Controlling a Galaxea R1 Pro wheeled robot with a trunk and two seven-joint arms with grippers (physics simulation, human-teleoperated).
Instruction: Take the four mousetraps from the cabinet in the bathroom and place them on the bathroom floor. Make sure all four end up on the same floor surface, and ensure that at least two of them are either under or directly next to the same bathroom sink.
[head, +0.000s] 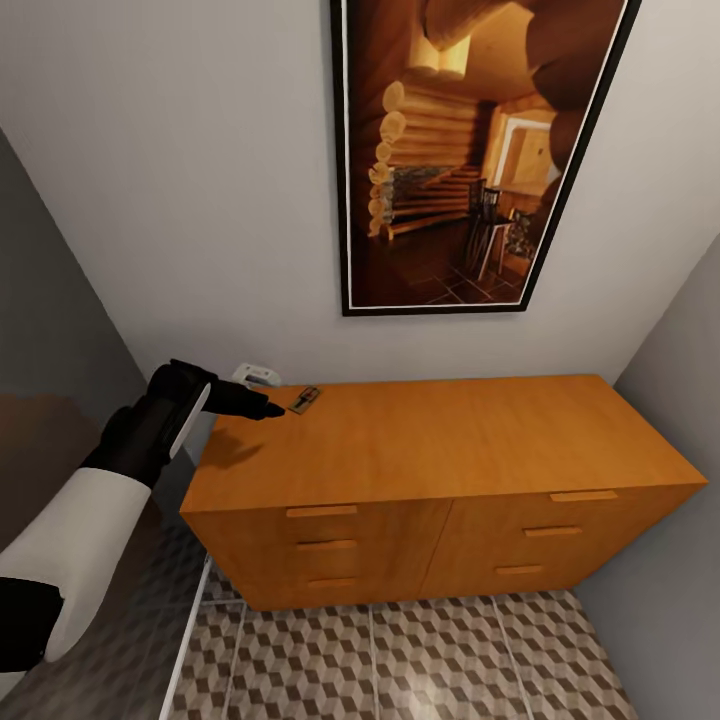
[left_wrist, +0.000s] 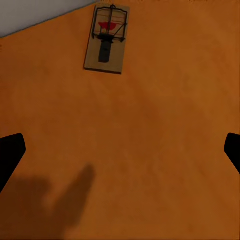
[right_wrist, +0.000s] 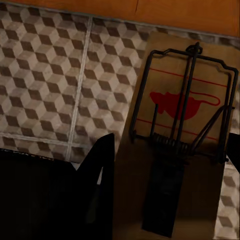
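The left arm, white-sleeved with a black forearm, reaches forward and inward at chest height. Its black two-fingered left gripper (head: 268, 408) points down at the cabinet top, jaws spread wide apart. The black right gripper (right_wrist: 167, 165) clamps something flat between its fingers.

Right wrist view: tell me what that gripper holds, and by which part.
The right gripper holds a mousetrap between its fingers, which sit against the board's two long edges near the spring end, above the bathroom floor.
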